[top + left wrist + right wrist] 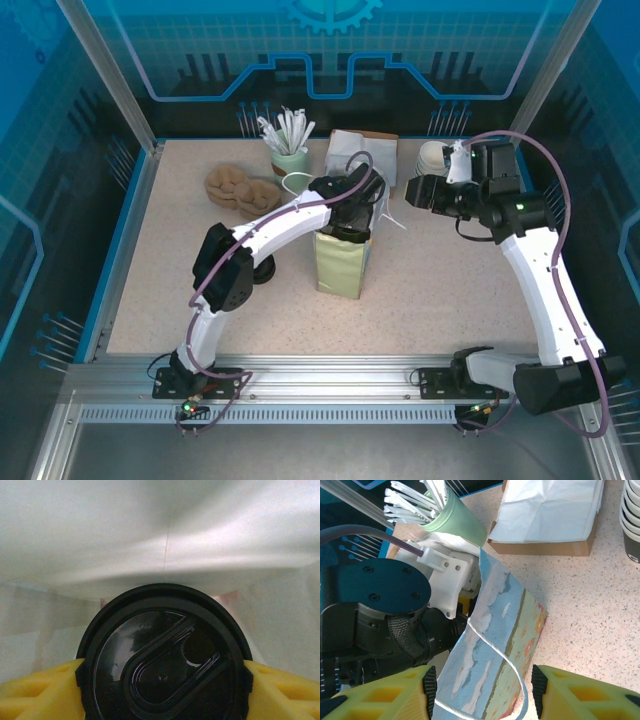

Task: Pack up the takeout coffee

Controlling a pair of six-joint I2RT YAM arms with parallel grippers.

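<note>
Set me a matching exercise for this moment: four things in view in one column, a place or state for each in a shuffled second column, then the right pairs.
Things:
1. takeout coffee
2. paper bag
3. mint-green cup
4. stack of paper cups

Places and states:
A. filled with white sticks
B. at the far right of the table
C. gripped at its black lid by the left gripper
D. standing upright at mid-table

Pairs: 1-C, 2-D, 3-A, 4-B
</note>
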